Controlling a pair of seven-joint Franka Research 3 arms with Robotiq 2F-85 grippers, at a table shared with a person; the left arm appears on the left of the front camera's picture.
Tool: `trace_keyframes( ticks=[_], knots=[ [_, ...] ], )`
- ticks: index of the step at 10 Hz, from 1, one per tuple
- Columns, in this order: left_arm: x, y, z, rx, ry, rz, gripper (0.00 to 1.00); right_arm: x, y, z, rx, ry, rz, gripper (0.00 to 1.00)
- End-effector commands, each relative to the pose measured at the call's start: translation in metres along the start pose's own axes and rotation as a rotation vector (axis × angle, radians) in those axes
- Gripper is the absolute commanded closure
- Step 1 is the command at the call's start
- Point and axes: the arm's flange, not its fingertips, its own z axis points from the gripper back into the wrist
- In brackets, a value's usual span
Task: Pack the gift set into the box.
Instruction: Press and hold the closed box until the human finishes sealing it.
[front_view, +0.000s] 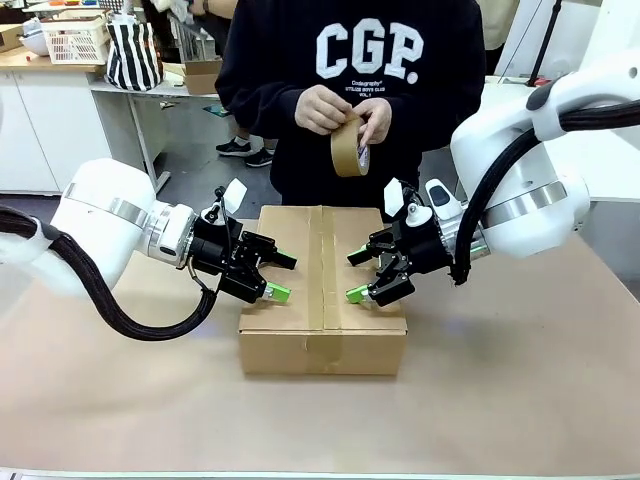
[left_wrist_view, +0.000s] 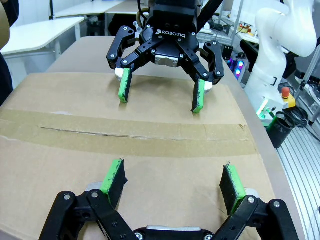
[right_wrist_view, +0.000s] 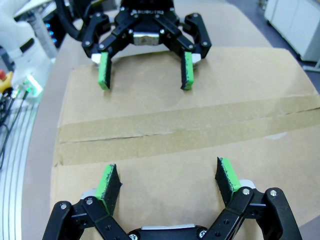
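The box (front_view: 322, 355) stands closed at the table's middle, with a strip of brown tape (front_view: 322, 270) running along its top seam. The gift set is hidden from view. My left gripper (front_view: 280, 277) is open over the left half of the lid, green pads close to the cardboard. On the right half my right gripper (front_view: 357, 276) is open and faces it. In the left wrist view my own fingers (left_wrist_view: 173, 172) straddle bare lid (left_wrist_view: 60, 150), with the right gripper (left_wrist_view: 160, 102) beyond the tape. The right wrist view mirrors this: right gripper (right_wrist_view: 166, 170), left gripper (right_wrist_view: 145, 85).
A person in a dark sweatshirt stands at the far side, holding a roll of brown tape (front_view: 348, 147) in both hands just above the box's far edge. Brown paper (front_view: 520, 400) covers the table around the box.
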Motion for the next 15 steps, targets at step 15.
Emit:
trace_keyframes(
  ticks=[15],
  knots=[
    [-0.0034, -0.0012, 0.0008, -0.003, -0.005, 0.013, 0.00, -0.0048, 0.0017, -0.0016, -0.003, 0.003, -0.015, 0.00]
  ],
)
